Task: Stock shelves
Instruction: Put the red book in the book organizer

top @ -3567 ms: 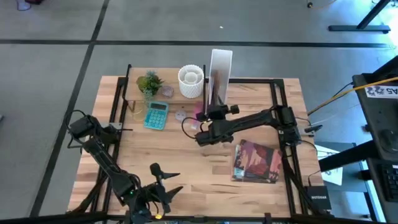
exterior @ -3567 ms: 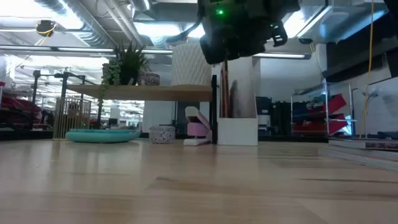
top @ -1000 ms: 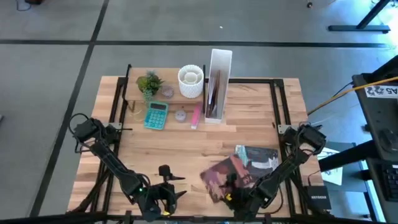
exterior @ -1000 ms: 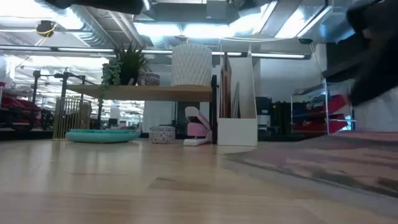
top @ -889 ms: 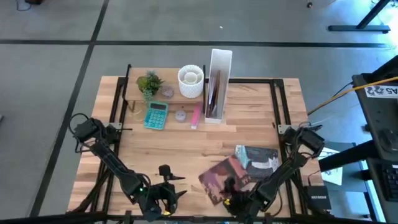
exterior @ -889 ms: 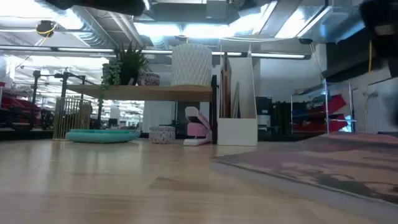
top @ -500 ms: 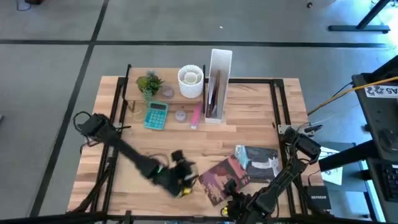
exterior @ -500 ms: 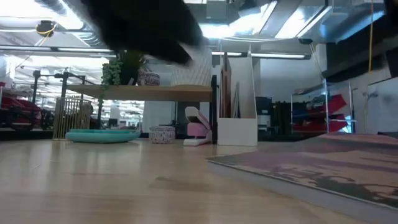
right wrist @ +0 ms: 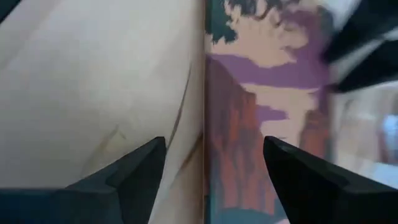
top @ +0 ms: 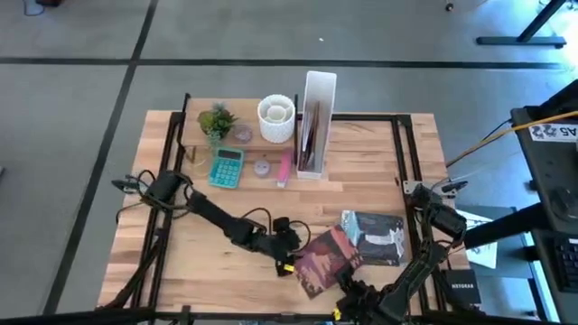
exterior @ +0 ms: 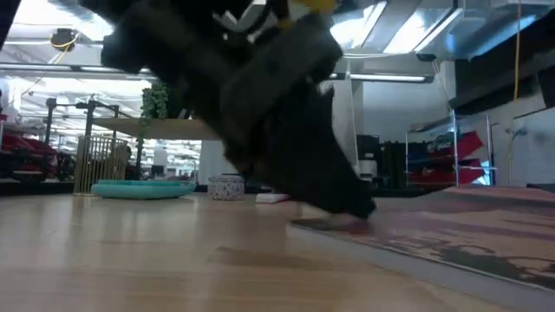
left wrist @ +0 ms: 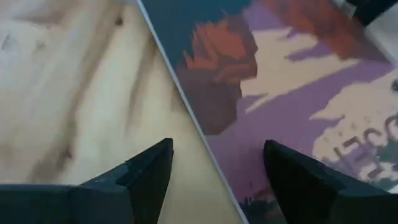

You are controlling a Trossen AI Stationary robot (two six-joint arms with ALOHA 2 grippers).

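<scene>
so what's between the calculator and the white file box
In the high view, a small round grey thing and a pink thing lie between the calculator and file box.

You have a pale wooden tabletop (top: pixel 226 194) with visible grain, and beside it a printed paper book cover (top: pixel 327 260).

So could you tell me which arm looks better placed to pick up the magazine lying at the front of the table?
Probably the left. The left gripper is open, astride the magazine's left edge. The right gripper, also open, is astride the magazine's edge near the front of the table.
</scene>
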